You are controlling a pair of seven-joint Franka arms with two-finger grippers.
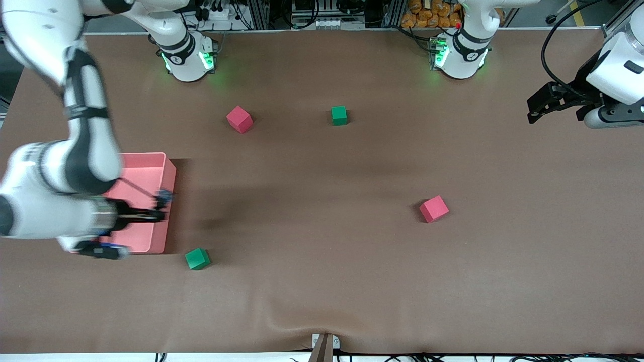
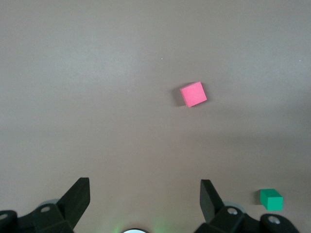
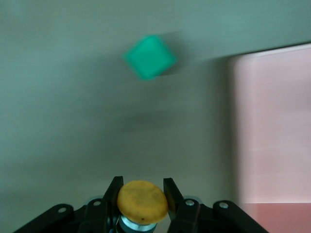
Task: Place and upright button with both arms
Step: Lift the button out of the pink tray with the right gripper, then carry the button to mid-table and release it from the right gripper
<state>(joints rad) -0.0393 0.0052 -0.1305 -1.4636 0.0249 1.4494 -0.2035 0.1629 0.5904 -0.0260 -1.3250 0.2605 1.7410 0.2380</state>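
Observation:
My right gripper hangs over the rim of the pink bin, on the side toward the table's middle. It is shut on the button. The round orange cap sits between the two black fingers in the right wrist view, and the body below the cap is mostly hidden. In the front view the button shows only as a small dark shape at the fingertips. My left gripper is open and empty, held above the table at the left arm's end. Its fingers stand wide apart over bare mat.
Two pink cubes and two green cubes lie scattered on the brown mat. The green cube nearer the front camera sits just beside the bin and shows in the right wrist view.

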